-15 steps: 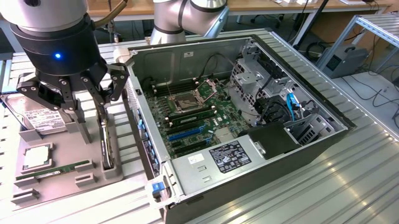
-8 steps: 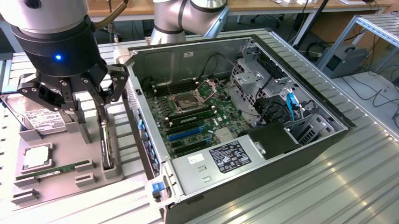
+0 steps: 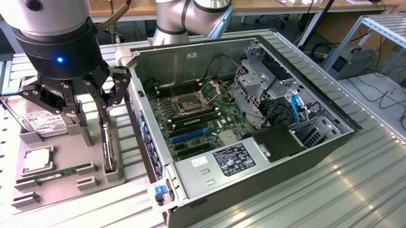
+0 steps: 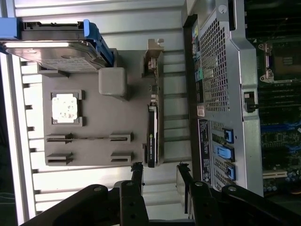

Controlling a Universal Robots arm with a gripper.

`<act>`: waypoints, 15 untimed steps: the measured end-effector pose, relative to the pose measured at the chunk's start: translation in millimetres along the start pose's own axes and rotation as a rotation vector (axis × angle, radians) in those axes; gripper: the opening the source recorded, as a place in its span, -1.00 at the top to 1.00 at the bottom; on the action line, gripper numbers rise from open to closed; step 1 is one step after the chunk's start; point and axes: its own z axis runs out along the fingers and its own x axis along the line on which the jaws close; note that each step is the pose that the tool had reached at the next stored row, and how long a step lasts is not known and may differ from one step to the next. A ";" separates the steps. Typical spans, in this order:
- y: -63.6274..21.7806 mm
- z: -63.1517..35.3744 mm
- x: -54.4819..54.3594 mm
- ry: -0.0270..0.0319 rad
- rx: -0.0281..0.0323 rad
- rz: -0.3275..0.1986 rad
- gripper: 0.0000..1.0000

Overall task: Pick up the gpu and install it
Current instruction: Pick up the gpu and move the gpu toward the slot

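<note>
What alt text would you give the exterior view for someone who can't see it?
The robot's open, empty end effector hangs above a gpu standing on edge in a grey tray. A hard drive and memory stick sit in the same tray, and an open computer case, motherboard exposed, lies at the exterior view's right.
</note>
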 end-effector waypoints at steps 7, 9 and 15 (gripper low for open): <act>-0.1 2.0 0.2 0.0000 0.0001 0.000 0.15; -0.1 2.4 0.3 0.0000 0.0000 0.000 0.15; -0.1 3.8 0.4 0.0000 0.0000 0.000 0.15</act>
